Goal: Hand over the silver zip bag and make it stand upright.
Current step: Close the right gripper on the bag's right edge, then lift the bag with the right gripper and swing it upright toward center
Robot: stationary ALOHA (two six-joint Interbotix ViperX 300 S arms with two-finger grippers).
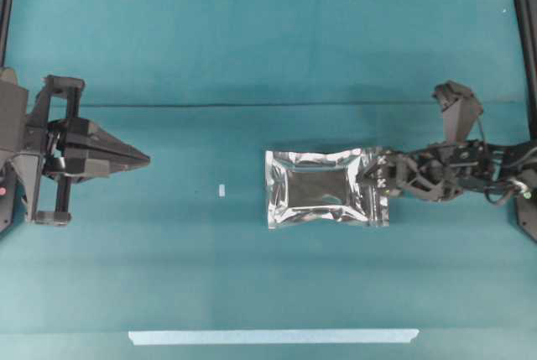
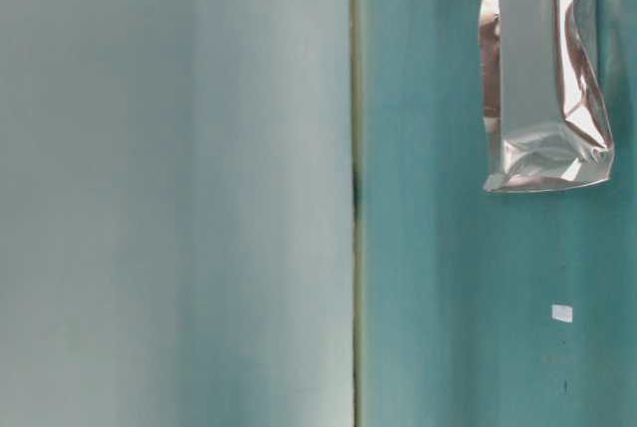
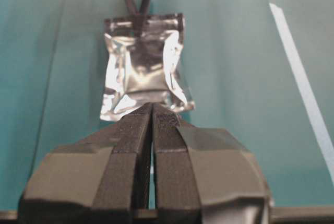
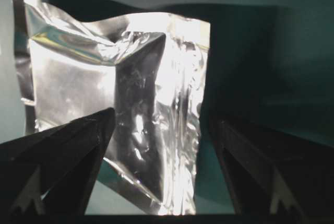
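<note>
Teal cloth covers the surface [image 1: 252,49], and the silver zip bag [image 1: 327,188] lies flat on it a little to the 3 o'clock side of centre in the overhead view, long side running from 9 to 3 o'clock, its dark reflective middle framed by bright crinkled sealed edges. At the bag's 3 o'clock end sits the right claw [image 1: 375,177], its jaws spread wide and reaching over that sealed edge; from the right wrist view the two dark fingers [image 4: 62,151] stand far apart with the foil lying between and beyond them, and nothing is pinched; whether a finger touches the foil cannot be told. Well apart at 9 o'clock of the bag, the left claw [image 1: 143,159] points toward it with its jaws pressed together on nothing; the left wrist view shows the two pads [image 3: 130,151] meeting edge to edge, the bag ahead of them. A tiny white scrap [image 1: 221,190] rests between the left claw and the bag, and a long pale tape strip [image 1: 273,336] lies along the 6 o'clock edge.
</note>
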